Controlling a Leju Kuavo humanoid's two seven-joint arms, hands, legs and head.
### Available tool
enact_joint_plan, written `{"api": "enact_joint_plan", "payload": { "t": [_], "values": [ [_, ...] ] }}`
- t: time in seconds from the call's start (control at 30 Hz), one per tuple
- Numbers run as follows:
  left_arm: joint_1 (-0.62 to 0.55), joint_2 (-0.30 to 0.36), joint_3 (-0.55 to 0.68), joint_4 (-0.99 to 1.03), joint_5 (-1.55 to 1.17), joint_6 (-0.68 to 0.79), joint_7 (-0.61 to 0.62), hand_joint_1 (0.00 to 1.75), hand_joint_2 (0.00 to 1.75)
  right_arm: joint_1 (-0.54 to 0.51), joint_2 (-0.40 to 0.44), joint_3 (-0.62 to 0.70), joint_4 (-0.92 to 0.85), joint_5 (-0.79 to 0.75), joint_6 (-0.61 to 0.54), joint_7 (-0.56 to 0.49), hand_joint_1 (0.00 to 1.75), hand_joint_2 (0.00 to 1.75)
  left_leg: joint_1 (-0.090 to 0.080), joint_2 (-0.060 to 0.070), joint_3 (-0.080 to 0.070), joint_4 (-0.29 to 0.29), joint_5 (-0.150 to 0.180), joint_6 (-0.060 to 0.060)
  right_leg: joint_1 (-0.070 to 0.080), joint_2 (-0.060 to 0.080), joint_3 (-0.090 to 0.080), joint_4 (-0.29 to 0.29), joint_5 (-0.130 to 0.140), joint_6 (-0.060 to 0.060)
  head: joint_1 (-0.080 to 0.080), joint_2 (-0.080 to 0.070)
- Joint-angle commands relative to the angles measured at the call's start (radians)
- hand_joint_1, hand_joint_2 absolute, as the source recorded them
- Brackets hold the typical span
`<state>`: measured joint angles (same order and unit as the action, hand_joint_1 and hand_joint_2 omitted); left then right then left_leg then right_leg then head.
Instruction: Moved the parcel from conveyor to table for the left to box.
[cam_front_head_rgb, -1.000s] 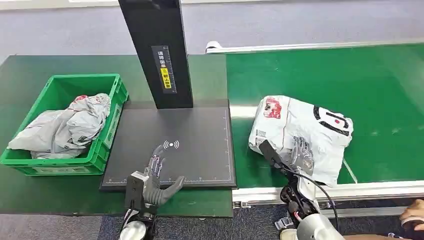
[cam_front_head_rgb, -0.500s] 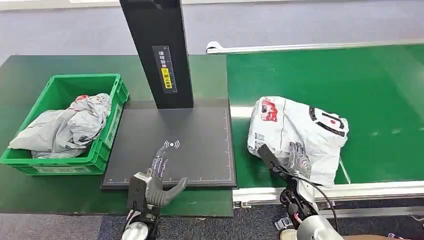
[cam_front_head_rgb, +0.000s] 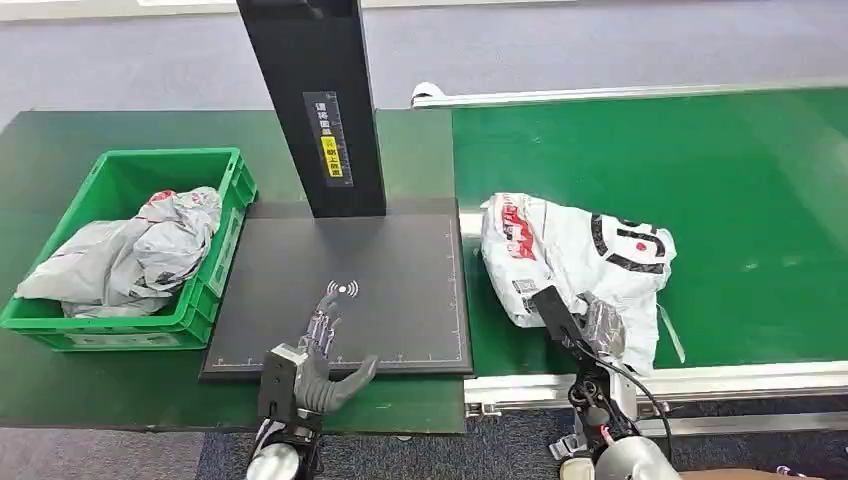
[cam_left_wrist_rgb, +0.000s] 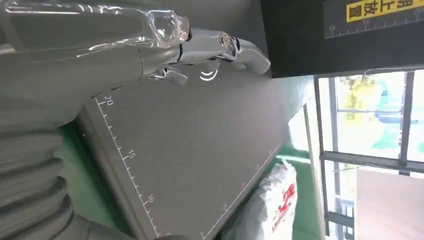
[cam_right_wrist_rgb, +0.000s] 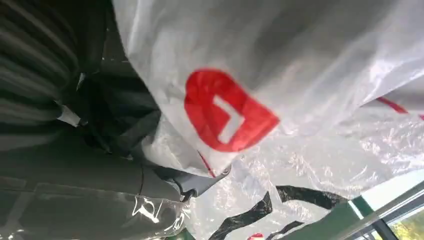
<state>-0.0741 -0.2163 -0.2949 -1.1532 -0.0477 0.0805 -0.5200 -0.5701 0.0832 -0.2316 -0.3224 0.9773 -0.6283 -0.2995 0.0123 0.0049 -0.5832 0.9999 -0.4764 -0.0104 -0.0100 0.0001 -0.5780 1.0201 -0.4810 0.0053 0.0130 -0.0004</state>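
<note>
Right hand (cam_front_head_rgb: 603, 327) has a fistful of the parcel (cam_front_head_rgb: 575, 262) on the conveyor (cam_front_head_rgb: 760, 180), a soft, slippery bag best bunched at its near edge; left hand (cam_front_head_rgb: 318, 362) waits, fingers spread, holding nothing.

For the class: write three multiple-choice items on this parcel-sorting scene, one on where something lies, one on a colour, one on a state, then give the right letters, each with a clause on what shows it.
1. Where does the white plastic parcel bag with red and black print lie?
A. on the green conveyor belt
B. in the crate
C. on the dark scanner plate

2. What colour is the plastic crate holding the grey bags?
A. blue
B. green
C. red

3. What is the left hand doing?
A. gripping a parcel
B. pressing on the crate
C. holding nothing, fingers apart

Answers: 1 A, the bag rests on the belt beside the plate, under the right hand. 2 B, its walls are green. 3 C, it is over the plate's near edge with fingers spread.
</note>
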Motion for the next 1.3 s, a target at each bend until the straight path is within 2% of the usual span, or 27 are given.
{"api": "enact_joint_plan", "payload": {
  "t": [0.03, 0.2, 0.23, 0.27, 0.3, 0.33, 0.4, 0.5, 0.53, 0.63, 0.67, 0.73, 0.83, 0.87, 1.0, 1.1, 1.17, 1.3],
  "values": [
    [-0.02, 0.011, -0.001, 0.048, -0.001, -0.001, 0.006, 0.0, 1.75, -0.006, 0.018, -0.065, -0.001, -0.007, 0.003, -0.005, 1.75, 1.75, 0.0, -0.001, 0.002, -0.002, 0.0, 0.001, 0.0, 0.0, 0.002, -0.002, 0.0, 0.0, 0.0, 0.0],
    [-0.02, 0.011, -0.001, 0.048, -0.001, -0.001, 0.006, 0.0, 1.75, -0.006, 0.018, -0.065, -0.001, -0.007, 0.003, -0.005, 1.75, 1.75, 0.0, -0.001, 0.001, -0.001, 0.0, 0.0, 0.0, 0.0, 0.001, -0.001, 0.0, 0.0, 0.0, 0.0],
    [-0.022, 0.009, 0.004, 0.051, -0.002, 0.0, 0.006, 0.0, 1.75, -0.002, 0.024, -0.072, -0.016, -0.038, 0.004, -0.039, 1.75, 1.75, 0.0, -0.001, 0.001, -0.001, 0.0, 0.0, 0.0, -0.001, 0.002, -0.001, 0.0, 0.0, 0.0, 0.0],
    [-0.028, 0.008, 0.012, 0.055, -0.005, 0.008, 0.005, 0.0, 1.75, 0.005, 0.043, -0.105, -0.051, -0.137, 0.03, -0.126, 1.75, 1.75, 0.0, -0.001, 0.002, -0.003, 0.001, 0.0, 0.0, -0.001, 0.003, -0.003, 0.001, -0.001, 0.0, 0.0],
    [-0.032, 0.009, 0.016, 0.058, -0.005, 0.01, 0.004, 0.0, 1.75, 0.011, 0.05, -0.104, -0.073, -0.169, 0.041, -0.154, 1.75, 1.75, 0.0, -0.001, 0.002, -0.002, 0.0, 0.0, 0.0, 0.0, 0.002, -0.002, 0.0, 0.0, 0.0, 0.0],
    [-0.042, 0.01, 0.029, 0.063, -0.002, 0.018, 0.003, 0.0, 1.75, 0.036, 0.068, -0.097, -0.151, -0.255, 0.081, -0.208, 1.75, 1.75, 0.0, 0.0, 0.001, -0.002, 0.001, 0.0, 0.0, 0.0, 0.001, -0.001, 0.0, -0.001, 0.0, 0.0],
    [-0.044, 0.013, 0.039, 0.06, -0.002, 0.02, 0.001, 0.0, 1.75, 0.082, 0.08, -0.066, -0.268, -0.342, 0.115, -0.236, 1.75, 1.75, 0.0, 0.0, 0.0, -0.001, 0.0, 0.0, 0.0, 0.0, 0.0, 0.0, 0.0, 0.0, 0.0, 0.0],
    [-0.028, 0.028, 0.064, 0.018, -0.002, 0.052, -0.016, 0.0, 1.75, 0.253, 0.083, 0.08, -0.689, -0.47, 0.139, -0.233, 1.75, 1.75, 0.0, -0.001, 0.0, -0.001, 0.0, 0.0, 0.0, -0.001, 0.0, -0.001, 0.0, 0.0, 0.0, 0.0],
    [-0.016, 0.033, 0.077, -0.008, -0.003, 0.064, -0.025, 0.0, 1.75, 0.327, 0.071, 0.149, -0.866, -0.47, 0.134, -0.212, 1.75, 1.75, 0.0, -0.002, 0.0, -0.002, 0.001, 0.0, 0.0, -0.002, 0.001, -0.001, 0.0, -0.001, 0.0, 0.0],
    [0.013, 0.051, 0.122, -0.083, -0.031, 0.085, -0.055, 0.0, 1.75, 0.429, 0.024, 0.314, -1.15, -0.431, 0.155, -0.15, 1.75, 1.75, -0.001, -0.003, -0.001, -0.001, 0.0, 0.0, -0.001, -0.002, -0.001, 0.0, -0.001, 0.0, 0.0, 0.0],
    [-0.006, 0.067, 0.149, -0.093, -0.056, 0.131, -0.088, 0.0, 1.75, 0.394, -0.024, 0.422, -1.16, -0.348, 0.281, -0.098, 1.75, 1.75, -0.001, -0.002, -0.002, 0.0, 0.0, 0.0, -0.001, -0.001, -0.002, 0.001, -0.001, 0.0, 0.0, 0.0],
    [-0.069, 0.102, 0.209, -0.099, -0.056, 0.128, -0.079, 0.0, 1.75, 0.272, 0.001, 0.519, -1.072, -0.285, 0.351, 0.001, 1.75, 1.75, -0.001, 0.003, -0.004, 0.001, -0.001, 0.0, -0.001, 0.004, -0.005, 0.002, 0.0, 0.0, 0.0, 0.0],
    [-0.116, 0.11, 0.292, -0.119, -0.092, 0.125, -0.062, 0.0, 1.75, 0.122, 0.033, 0.592, -0.881, -0.294, 0.342, 0.023, 1.75, 1.75, 0.0, 0.014, -0.005, 0.001, 0.0, -0.001, 0.0, 0.012, -0.008, 0.004, 0.003, -0.002, 0.0, 0.0],
    [-0.117, 0.11, 0.297, -0.123, -0.095, 0.12, -0.058, 0.0, 1.75, 0.114, 0.036, 0.595, -0.868, -0.297, 0.336, 0.023, 1.75, 1.75, 0.0, 0.015, -0.004, 0.0, 0.0, -0.001, 0.001, 0.013, -0.008, 0.003, 0.003, -0.002, -0.001, 0.0],
    [-0.125, 0.113, 0.33, -0.125, -0.104, 0.133, -0.06, 0.0, 1.75, 0.081, 0.038, 0.623, -0.827, -0.313, 0.351, 0.011, 1.75, 1.75, 0.001, 0.004, -0.001, -0.001, 0.003, -0.001, 0.001, 0.003, -0.002, 0.001, 0.001, -0.002, 0.0, 0.0],
    [-0.165, 0.147, 0.363, -0.103, -0.096, 0.13, -0.06, 0.0, 1.75, 0.0, 0.071, 0.661, -0.746, -0.322, 0.376, 0.046, 1.75, 1.75, 0.001, 0.005, -0.001, 0.0, 0.003, -0.001, 0.001, 0.004, -0.002, 0.003, 0.002, -0.001, 0.0, 0.0],
    [-0.198, 0.148, 0.376, -0.082, -0.095, 0.125, -0.059, 0.0, 1.75, -0.054, 0.096, 0.685, -0.639, -0.306, 0.389, 0.106, 1.75, 1.75, 0.001, 0.006, -0.002, -0.001, 0.003, -0.001, 0.001, 0.006, -0.003, 0.003, 0.002, -0.002, 0.0, 0.0],
    [-0.224, 0.141, 0.373, -0.059, -0.102, 0.129, -0.051, 0.0, 1.75, -0.121, 0.154, 0.74, -0.397, -0.232, 0.377, 0.128, 1.75, 1.75, 0.001, 0.003, 0.0, -0.001, 0.004, -0.002, 0.001, 0.003, -0.001, 0.001, 0.002, -0.002, 0.0, 0.0]
  ]
}}
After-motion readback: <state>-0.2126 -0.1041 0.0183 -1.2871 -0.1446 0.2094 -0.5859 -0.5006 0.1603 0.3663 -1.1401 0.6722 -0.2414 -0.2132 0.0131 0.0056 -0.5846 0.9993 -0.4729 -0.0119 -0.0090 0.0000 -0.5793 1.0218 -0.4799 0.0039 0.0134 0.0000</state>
